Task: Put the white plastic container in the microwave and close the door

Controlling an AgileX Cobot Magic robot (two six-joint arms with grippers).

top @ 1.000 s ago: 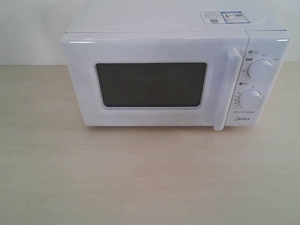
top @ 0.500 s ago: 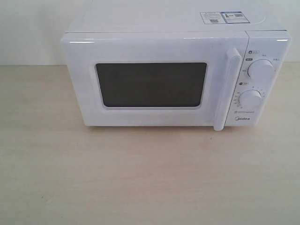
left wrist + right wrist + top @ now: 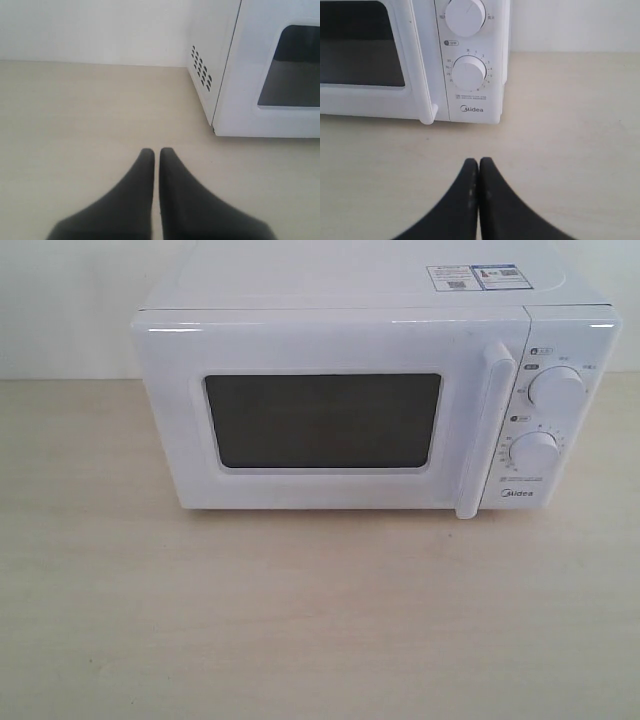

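Note:
The white Midea microwave [image 3: 375, 405] stands at the back of the light wooden table, its door [image 3: 330, 420] shut flat against the body, with the bar handle [image 3: 483, 430] left of two round dials. No white plastic container shows in any view. Neither gripper appears in the exterior view. In the left wrist view my left gripper [image 3: 156, 151] is shut and holds nothing, hovering over bare table short of the microwave's [image 3: 260, 70] left front corner. My right gripper [image 3: 478, 162] is shut and holds nothing, in front of the dial panel [image 3: 469, 72] of the microwave.
A pale wall rises behind the table [image 3: 320, 620]. Vent slots [image 3: 201, 67] pierce the microwave's left side. Stickers [image 3: 473, 277] lie on its top.

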